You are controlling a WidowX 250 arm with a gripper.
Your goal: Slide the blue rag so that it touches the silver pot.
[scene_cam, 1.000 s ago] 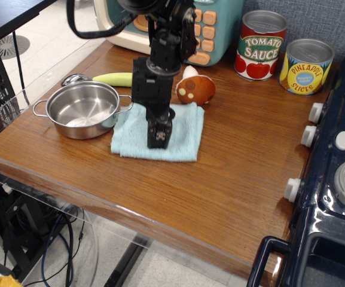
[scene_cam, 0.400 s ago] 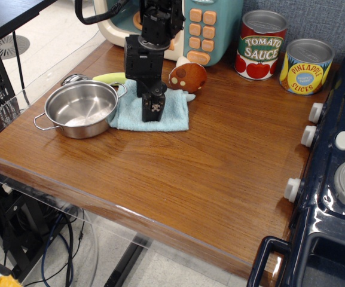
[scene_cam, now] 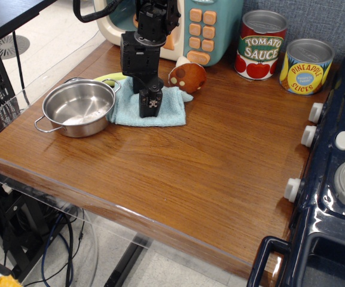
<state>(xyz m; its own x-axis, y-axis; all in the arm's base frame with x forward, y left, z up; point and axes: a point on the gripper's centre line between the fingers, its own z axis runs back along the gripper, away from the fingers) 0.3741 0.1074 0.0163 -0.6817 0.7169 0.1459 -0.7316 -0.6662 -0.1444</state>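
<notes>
Gripper: the black gripper (scene_cam: 150, 109) points down and its tip presses on the blue rag; the jaws look closed together, with no gap to see between them.
Blue rag: the blue rag (scene_cam: 168, 108) lies flat on the wooden table (scene_cam: 208, 173), under the gripper tip, with its left edge against the right side of the silver pot.
Silver pot: the silver pot (scene_cam: 79, 107) stands upright near the left edge of the table; it looks empty inside.
Behind the rag: a brown toy mushroom (scene_cam: 187, 77) touches the back right corner of the rag; a yellow-green thing (scene_cam: 109, 77) lies behind the pot, partly hidden.
Back of table: a tomato sauce can (scene_cam: 262, 45) and a pineapple slices can (scene_cam: 305, 66) stand side by side, well apart from the rag.
</notes>
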